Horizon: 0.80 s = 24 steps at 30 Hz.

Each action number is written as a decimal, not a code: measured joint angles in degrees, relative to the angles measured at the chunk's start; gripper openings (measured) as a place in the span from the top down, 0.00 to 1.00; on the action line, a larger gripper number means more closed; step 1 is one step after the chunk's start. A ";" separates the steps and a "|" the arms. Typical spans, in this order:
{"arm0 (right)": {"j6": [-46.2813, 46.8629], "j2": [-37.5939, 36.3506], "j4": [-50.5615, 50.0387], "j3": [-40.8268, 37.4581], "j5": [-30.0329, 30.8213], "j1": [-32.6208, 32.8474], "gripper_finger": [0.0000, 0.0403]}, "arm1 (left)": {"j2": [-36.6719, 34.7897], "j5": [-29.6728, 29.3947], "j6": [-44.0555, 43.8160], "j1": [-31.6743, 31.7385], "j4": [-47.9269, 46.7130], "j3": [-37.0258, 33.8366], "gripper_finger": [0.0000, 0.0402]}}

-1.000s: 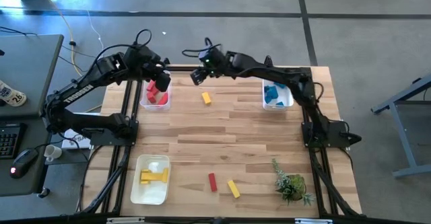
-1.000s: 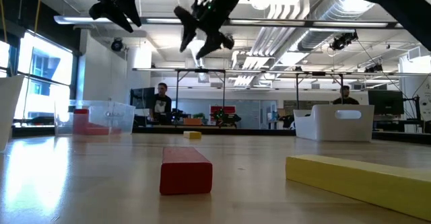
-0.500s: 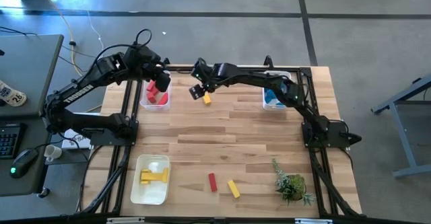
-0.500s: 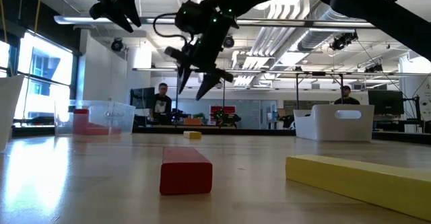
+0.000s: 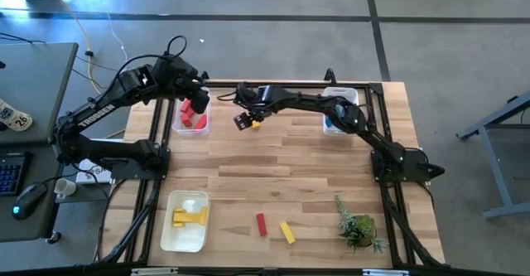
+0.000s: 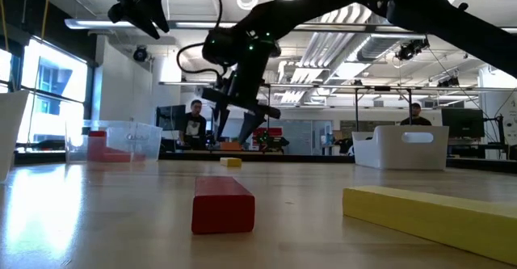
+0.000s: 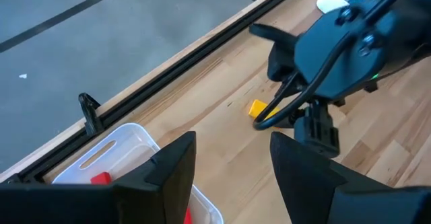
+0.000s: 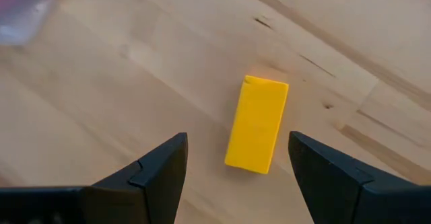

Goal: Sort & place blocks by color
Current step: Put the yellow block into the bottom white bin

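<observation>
Lowered in the upper middle of the high view since a second ago: right gripper, now poised just over the small yellow block on the bare bench, fingers spread wide with nothing between them, the block lying flat between and just ahead of them in the right wrist view, not touched. Seen in the low view hanging close above the same yellow block in the middle distance, right gripper pointing down. Unchanged at upper left of the high view: left gripper held over the clear bin with red blocks inside, fingers parted and empty, well above the bench. Lying in the white tray at lower left, yellow blocks. Loose on the bench at lower centre, a red bar and, just to its right, a yellow bar, apart from each other; both large in the low view's foreground, red bar left of yellow bar. At upper right, blue blocks in a bin partly hidden under the right arm. At lower right, a small green plant.
</observation>
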 joint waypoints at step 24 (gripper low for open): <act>-3.32 5.06 -1.63 0.07 3.55 0.70 0.77 | 0.00 0.02 1.92 0.00 0.00 0.00 0.55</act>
